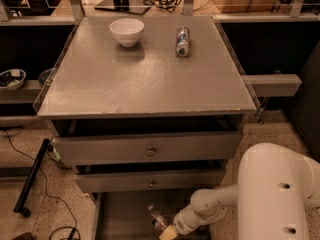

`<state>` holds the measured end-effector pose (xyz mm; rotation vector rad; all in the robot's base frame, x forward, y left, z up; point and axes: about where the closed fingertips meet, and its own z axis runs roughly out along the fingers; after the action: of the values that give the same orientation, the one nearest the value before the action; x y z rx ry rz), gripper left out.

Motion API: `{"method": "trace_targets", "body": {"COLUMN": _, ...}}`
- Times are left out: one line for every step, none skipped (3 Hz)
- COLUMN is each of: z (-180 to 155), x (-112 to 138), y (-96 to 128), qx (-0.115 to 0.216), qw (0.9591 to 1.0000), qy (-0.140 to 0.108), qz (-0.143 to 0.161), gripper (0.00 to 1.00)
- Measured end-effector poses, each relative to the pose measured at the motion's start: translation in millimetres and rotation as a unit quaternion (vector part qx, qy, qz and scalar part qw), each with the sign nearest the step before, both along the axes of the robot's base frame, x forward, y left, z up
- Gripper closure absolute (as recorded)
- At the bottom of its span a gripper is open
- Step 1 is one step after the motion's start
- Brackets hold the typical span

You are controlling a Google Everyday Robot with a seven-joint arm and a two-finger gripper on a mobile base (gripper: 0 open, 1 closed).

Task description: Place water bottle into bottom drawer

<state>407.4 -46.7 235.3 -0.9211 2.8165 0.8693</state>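
The water bottle, clear with a white cap, lies tilted inside the open bottom drawer, cap pointing up and left, low in the camera view. My gripper is right at the bottle's lower end, down inside the drawer near the frame's bottom edge. Its contact with the bottle is hidden by the wrist. My white arm reaches in from the right.
Two upper drawers with brass knobs stand slightly open above the bottom one. On the grey cabinet top sit a white bowl and a silver-blue can. A black pole and cables lie on the floor at left.
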Motion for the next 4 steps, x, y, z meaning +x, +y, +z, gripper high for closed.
{"method": "trace_targets", "body": {"z": -6, "x": 9, "y": -1, "qx": -0.006, "qw": 0.9995, "qy": -0.005, "qz": -0.032, "gripper": 1.0}}
{"method": "trace_targets", "body": {"z": -4, "x": 16, "y": -7, "qx": -0.012, "qw": 0.9979, "qy": -0.01, "qz": -0.063, "gripper": 1.0}}
{"method": "trace_targets", "body": {"z": -4, "x": 16, "y": -7, "qx": -0.012, "qw": 0.9978, "qy": -0.011, "qz": -0.065, "gripper": 1.0}}
{"method": "trace_targets", "body": {"z": -15, "x": 13, "y": 1, "qx": -0.015, "qw": 0.9978, "qy": -0.001, "qz": -0.064, "gripper": 1.0}}
